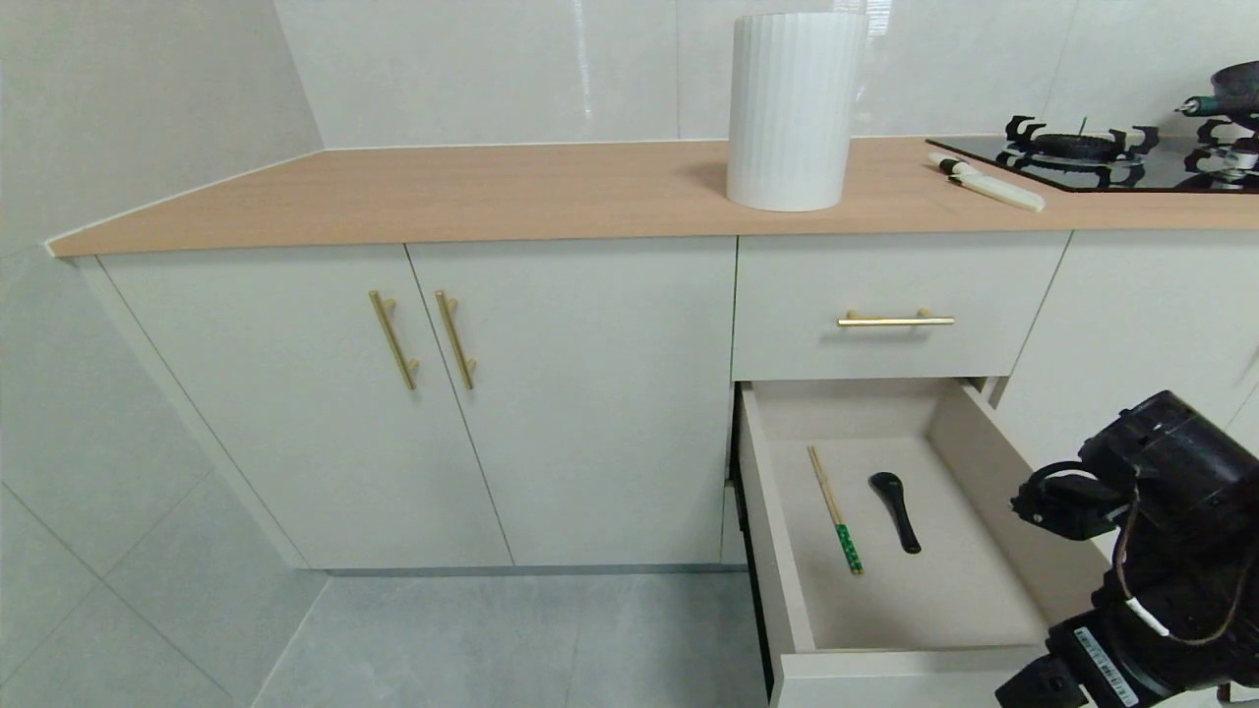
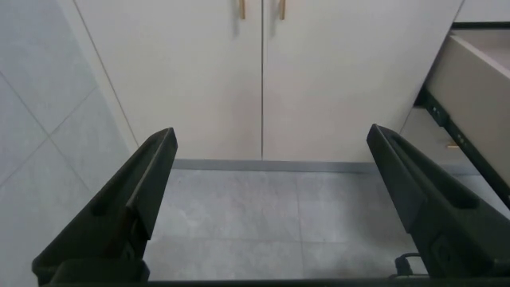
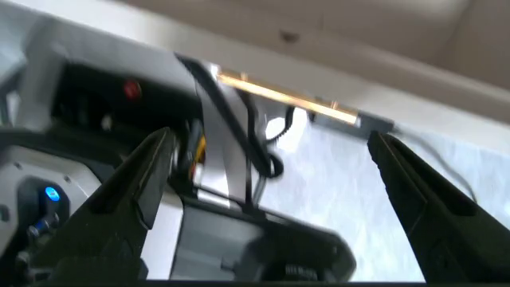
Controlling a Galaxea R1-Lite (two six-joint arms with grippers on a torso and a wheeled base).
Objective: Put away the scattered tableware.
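Note:
The lower drawer (image 1: 762,492) under the counter stands pulled out. On its floor lie a pair of wooden chopsticks (image 1: 834,509) with green ends and, beside them, a black spoon (image 1: 895,511). A white-handled knife (image 1: 987,183) lies on the wooden counter (image 1: 443,192) next to the stove. My right arm (image 1: 1151,511) hangs low by the drawer's right front corner. My right gripper (image 3: 271,139) is open and holds nothing, facing a gold handle (image 3: 287,97) on a pale front. Low over the floor, my left gripper (image 2: 269,135) is open and empty, facing the cabinet doors.
A tall white ribbed container (image 1: 790,108) stands on the counter above the drawers. A black gas stove (image 1: 1102,157) sits at the far right. The upper drawer (image 1: 890,305) and the double cabinet doors (image 1: 423,393) are closed. The open drawer's side (image 2: 478,72) juts out over the grey tiled floor.

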